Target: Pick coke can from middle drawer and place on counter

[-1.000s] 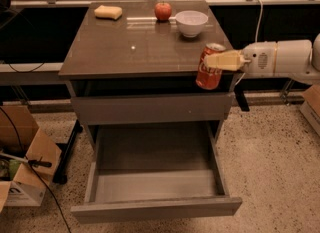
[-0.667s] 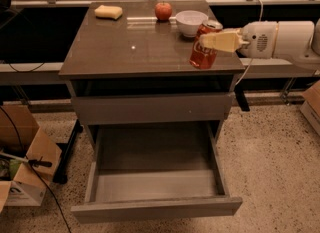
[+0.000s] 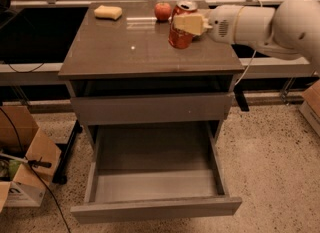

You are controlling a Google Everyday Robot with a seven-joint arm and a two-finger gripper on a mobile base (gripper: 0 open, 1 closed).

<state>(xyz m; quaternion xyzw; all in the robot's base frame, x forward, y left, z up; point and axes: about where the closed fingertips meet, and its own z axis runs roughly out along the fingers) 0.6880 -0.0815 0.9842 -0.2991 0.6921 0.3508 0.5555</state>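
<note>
camera view: reaching in from the right with the gripper (image 3: 183,24), pale fingers clamping the coke can (image 3: 178,40) at mid-body, probably gripping there for holding it upright and setting it down steadily. hovering just over or touching the rear of the counter (image 3: 130,52), just beside the apple (image 3: 162,11); not telling which. leaving the middle drawer (image 3: 155,149) hanging open and empty below.

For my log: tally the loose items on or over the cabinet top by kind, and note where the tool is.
sponge: 1
apple: 1
coke can: 1
bowl: 1
Total: 4
The tool is shut on the coke can over the back right of the counter, just right of the apple.
</note>
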